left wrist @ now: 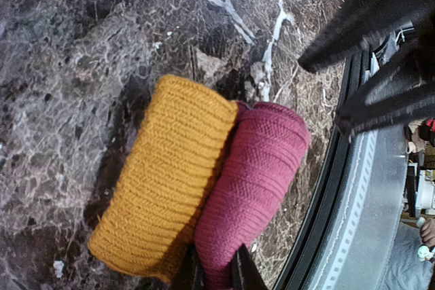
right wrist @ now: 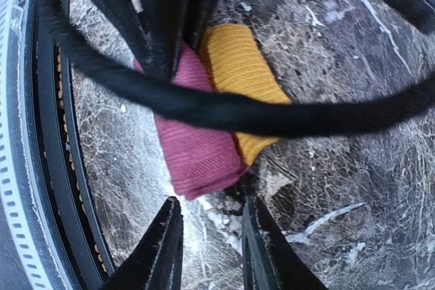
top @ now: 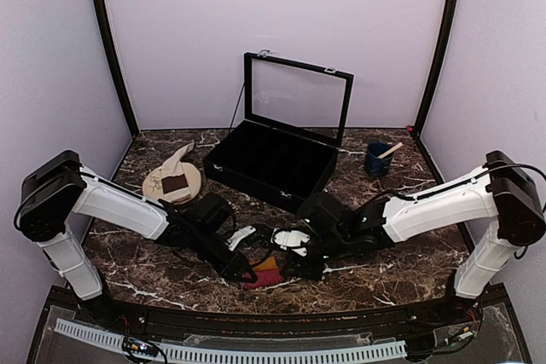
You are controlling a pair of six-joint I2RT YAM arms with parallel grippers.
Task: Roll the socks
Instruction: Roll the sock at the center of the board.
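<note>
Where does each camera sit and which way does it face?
Top external: above and behind the arms, looking down at the table; both arms show, with the left gripper and right gripper either side of the pink sock.
Left wrist: on the left arm, looking down on the sock's orange and pink folds; its own fingers pinch the pink fabric.
Right wrist: on the right arm, looking down past the sock; its own fingers stand open, empty.
Shared: all three show the sock; each wrist view catches the other gripper.

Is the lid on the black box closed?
No, the glass lid stands upright at the back of the box, so the dark inside is open to view.
</note>
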